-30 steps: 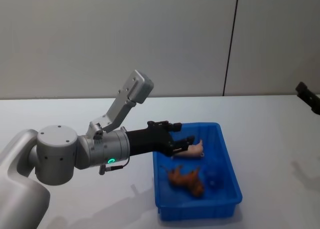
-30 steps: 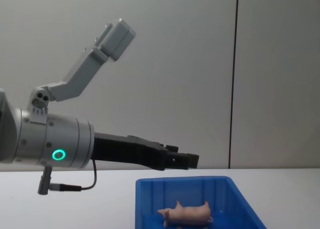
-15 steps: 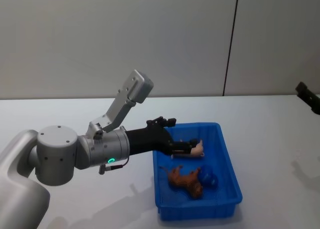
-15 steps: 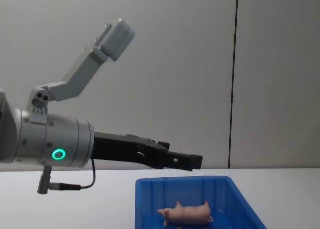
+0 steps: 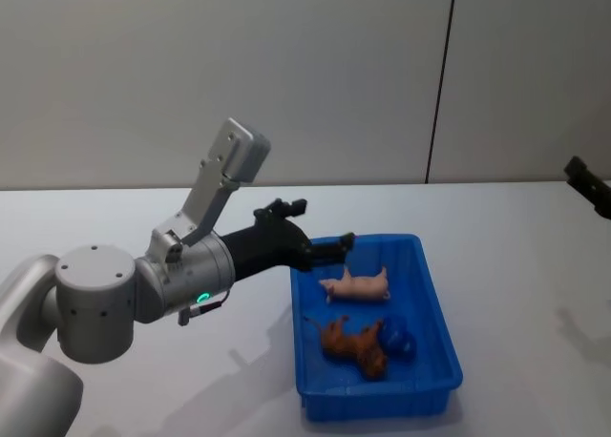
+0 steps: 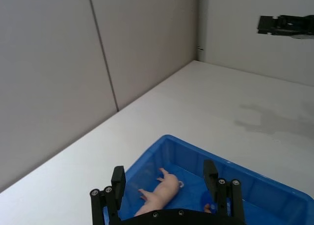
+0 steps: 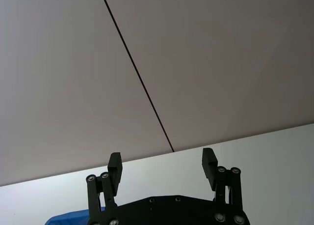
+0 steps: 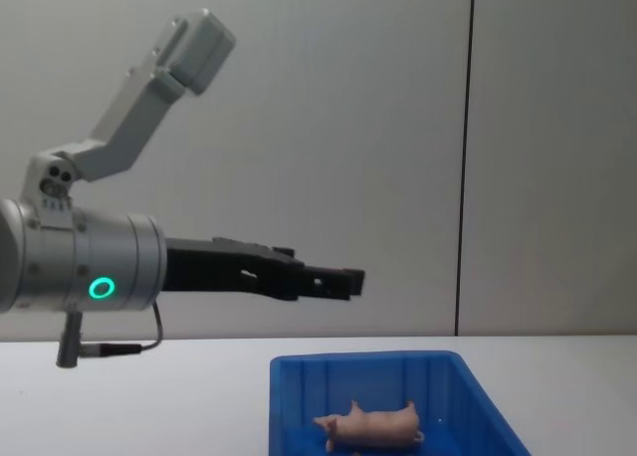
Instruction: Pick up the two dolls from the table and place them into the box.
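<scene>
Left jaws (image 5: 320,229) wide, empty, above the box's (image 5: 441,308) left rim. Pig (image 5: 359,284) at 4 o'clock from them, long axis 9-to-3; brown doll (image 5: 355,343) at 5, both inside. Right jaws (image 7: 161,168) wide, parked well off at 3.

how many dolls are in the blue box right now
2. The pale pink doll lies toward the far end of the blue box. The reddish-brown doll lies nearer the robot, beside a small blue object. The walls could hide more.
</scene>
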